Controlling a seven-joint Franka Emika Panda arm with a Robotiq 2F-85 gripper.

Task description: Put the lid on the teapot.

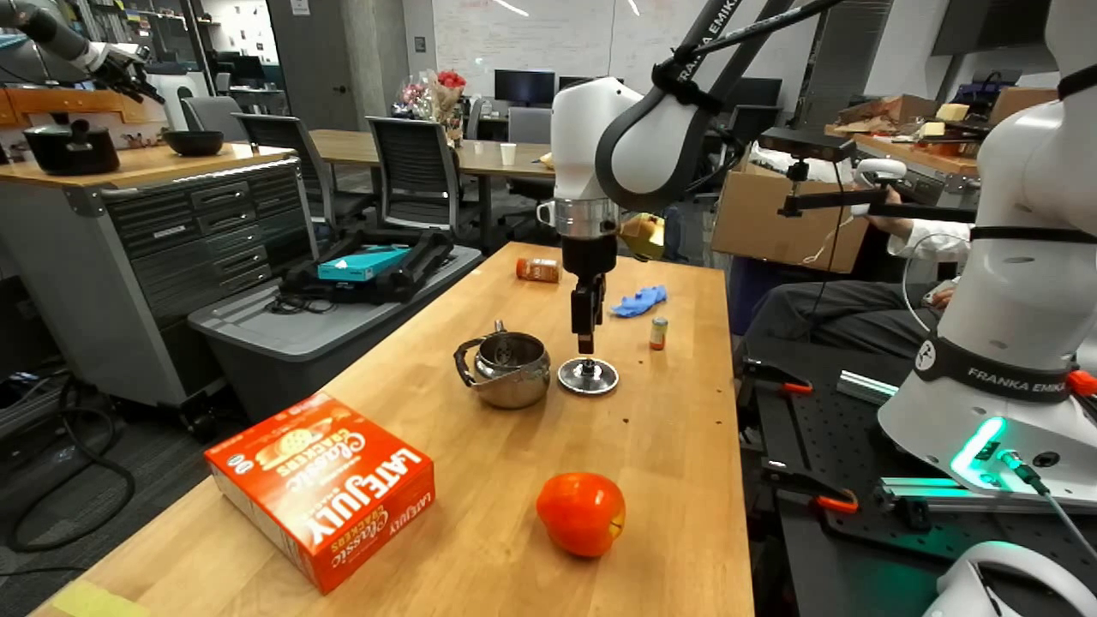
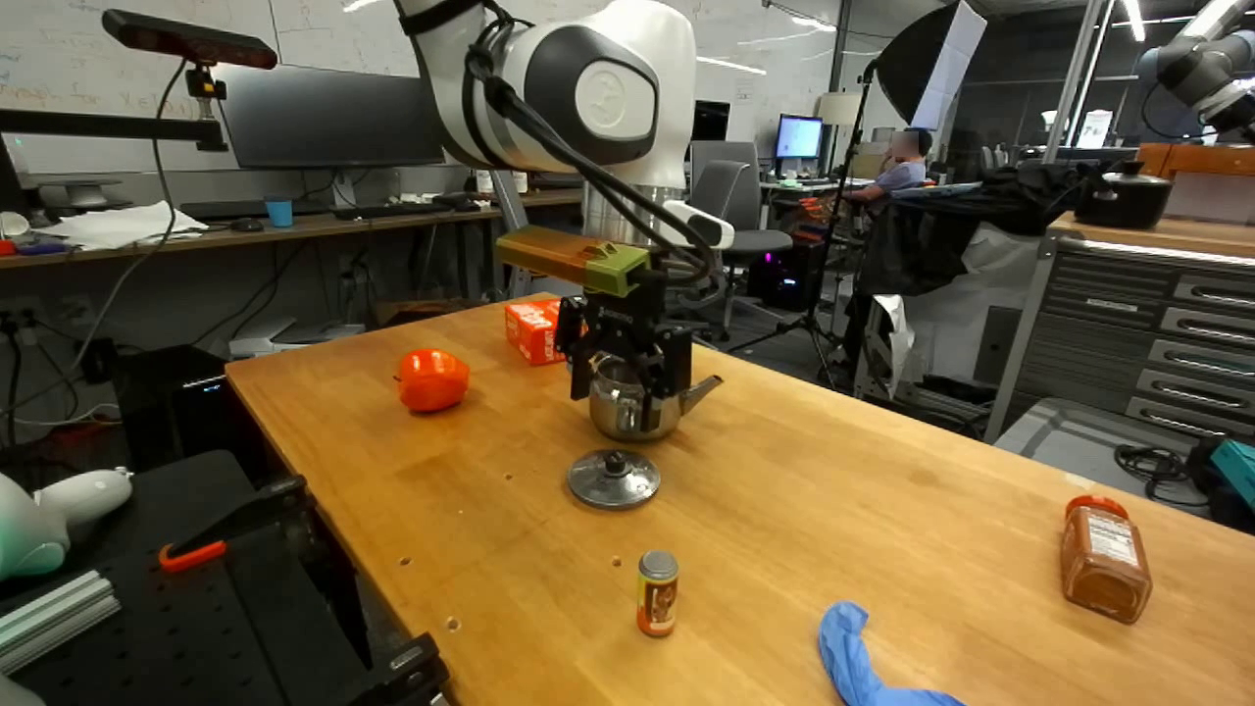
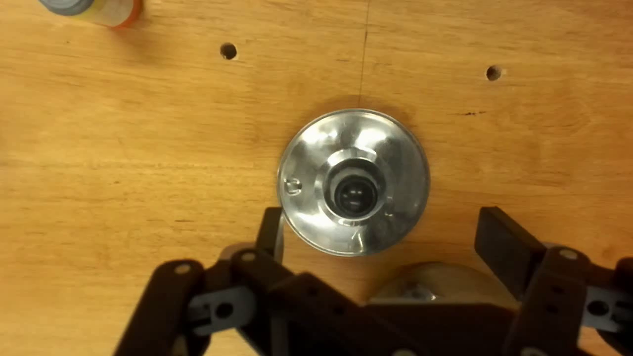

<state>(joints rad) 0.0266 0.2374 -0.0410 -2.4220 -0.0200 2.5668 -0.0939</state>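
In an exterior view I see the lid (image 1: 591,385), flat silvery disc, on the table (image 1: 668,480) at 6 o'clock below my gripper (image 1: 586,344), teapot (image 1: 518,392) just beside at the lid's 9. In an exterior view its dark knob (image 2: 615,461) points up, fingers (image 2: 580,380) spread above at 12. Wrist view: shiny lid, small mark (image 3: 293,186) at its 9, sits 11 o'clock from mid-gap, fingers well apart.

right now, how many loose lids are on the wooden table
1: the silver lid, flat on the table beside the teapot, not touching it. No other shows.
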